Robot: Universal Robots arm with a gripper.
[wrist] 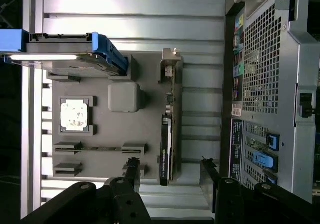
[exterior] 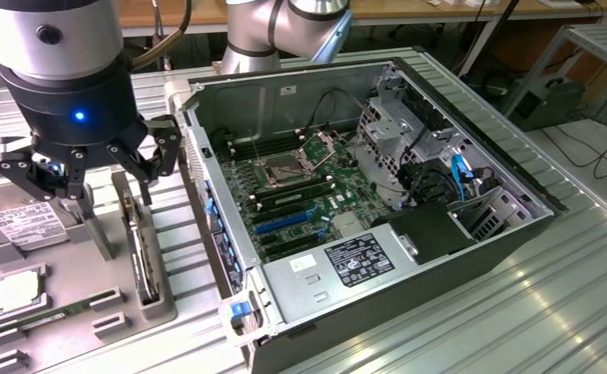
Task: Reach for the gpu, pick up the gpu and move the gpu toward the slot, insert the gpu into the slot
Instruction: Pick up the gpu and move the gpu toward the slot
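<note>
The gpu (exterior: 138,243) is a thin dark card standing on edge in a grey holder (exterior: 87,269) at the exterior view's left, beside the open computer case. My gripper (exterior: 95,167) hangs above the holder, open, with nothing between its fingers. In the wrist view the gpu (wrist: 167,134) shows edge-on with its metal bracket (wrist: 170,63) at one end, and the gripper (wrist: 170,176) straddles the card's line, still apart from it. The slot (exterior: 282,224) is a blue strip on the green motherboard inside the case.
The holder (wrist: 145,108) also carries a silver hard drive (exterior: 22,226), a processor chip (exterior: 17,290) and a green memory stick (exterior: 48,315). The computer case (exterior: 386,265) lies open on a ribbed metal table (exterior: 552,312), its wall close to the gpu.
</note>
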